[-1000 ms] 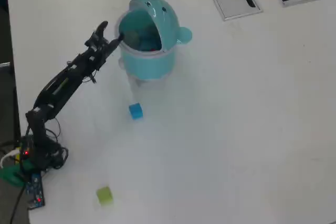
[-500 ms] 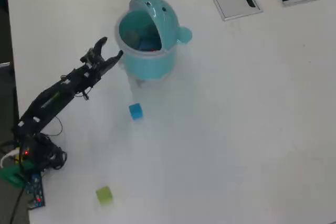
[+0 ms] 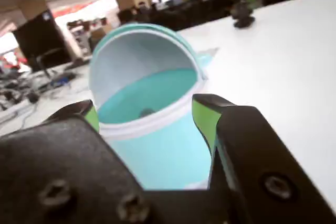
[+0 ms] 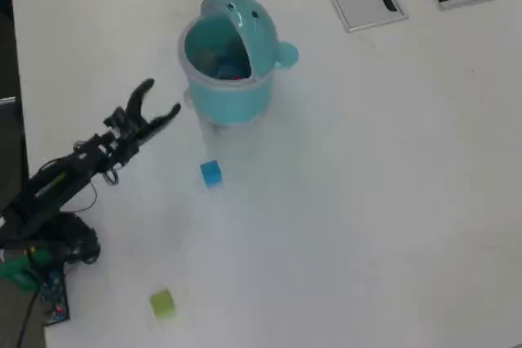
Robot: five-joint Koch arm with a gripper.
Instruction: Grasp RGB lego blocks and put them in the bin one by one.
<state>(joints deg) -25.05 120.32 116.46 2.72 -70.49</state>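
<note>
Jaws spread and empty, aimed at upright bin, lid tipped back

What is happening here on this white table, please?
A small black robot arm is sorting plastic cubes into the round light-teal plastic bin, whose domed lid is open. Something red shows inside the bin. The arm's pincer is open and empty, beside the bin, apart from it. The small blue plastic cube and the small yellow-green plastic cube lie on the white table, waiting.
</note>
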